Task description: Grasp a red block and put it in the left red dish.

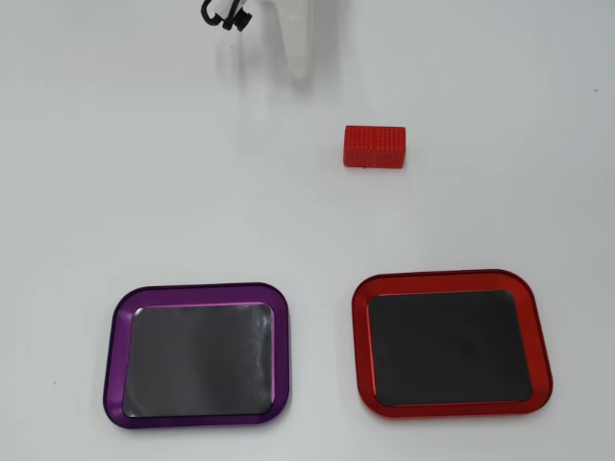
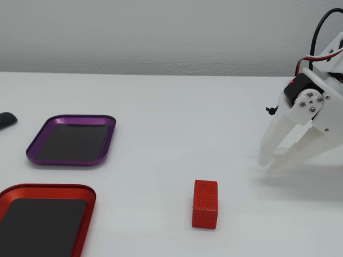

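The red block (image 1: 375, 146) lies on the white table, in the upper middle of the overhead view and at the lower middle of the fixed view (image 2: 205, 203). The red dish (image 1: 450, 343) is at the lower right of the overhead view and at the bottom left of the fixed view (image 2: 45, 190); nothing is in it. My white gripper (image 2: 268, 166) is at the right of the fixed view, with its tips together, low over the table. It holds nothing and is well apart from the block. In the overhead view the gripper (image 1: 300, 69) is at the top edge.
A purple-rimmed tray (image 1: 197, 353) of the same shape lies beside the red dish, holding nothing; it also shows in the fixed view (image 2: 72, 139). A small dark object (image 2: 6, 120) lies at the left edge of the fixed view. Black cables (image 1: 223, 13) hang near the arm.
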